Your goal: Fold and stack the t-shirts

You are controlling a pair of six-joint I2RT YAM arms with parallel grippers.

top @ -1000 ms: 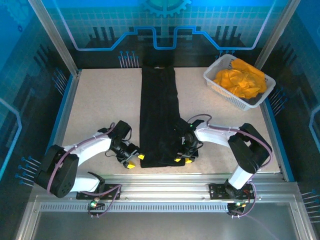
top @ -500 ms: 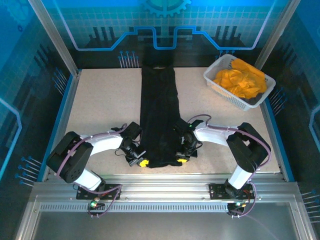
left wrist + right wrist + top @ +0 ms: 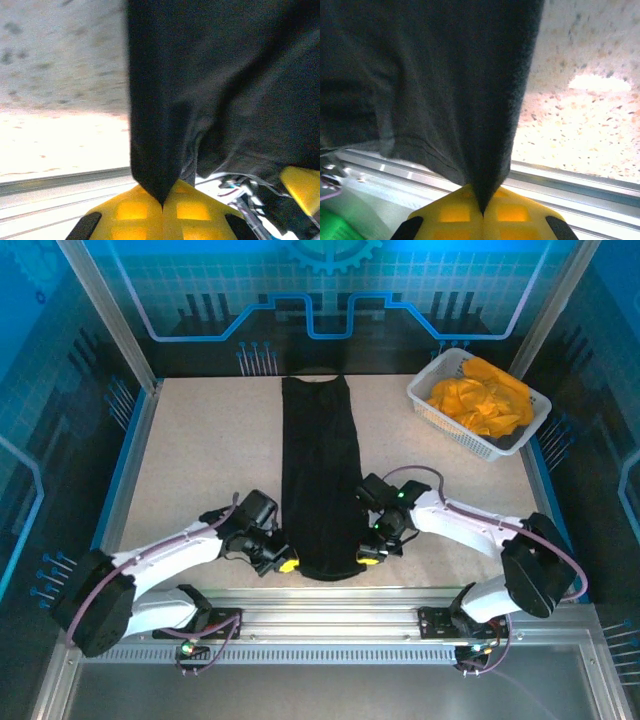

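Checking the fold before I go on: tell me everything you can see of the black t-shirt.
The black t-shirt is plain soft cloth, folded into a long narrow strip lying down the middle of the table, neck end far. Its near corners are pinched, one in the left gripper, one in the right gripper, and the near hem bulges between them.

Black t-shirt (image 3: pixel 320 480): soft matt cloth, faintly creased.
Orange-yellow t-shirts (image 3: pixel 480 400): crumpled matt cloth, upper right.
Basket (image 3: pixel 445 425): white plastic lattice, smooth.
Table top (image 3: pixel 200 460): speckled, stone-look, matt.
Front rail (image 3: pixel 330 605): bare metal, dull sheen.
Left gripper (image 3: pixel 162 204) pads (image 3: pixel 132 211): yellow plastic, grid-moulded.
Right gripper (image 3: pixel 482 212) pads (image 3: pixel 455 214): same yellow plastic.
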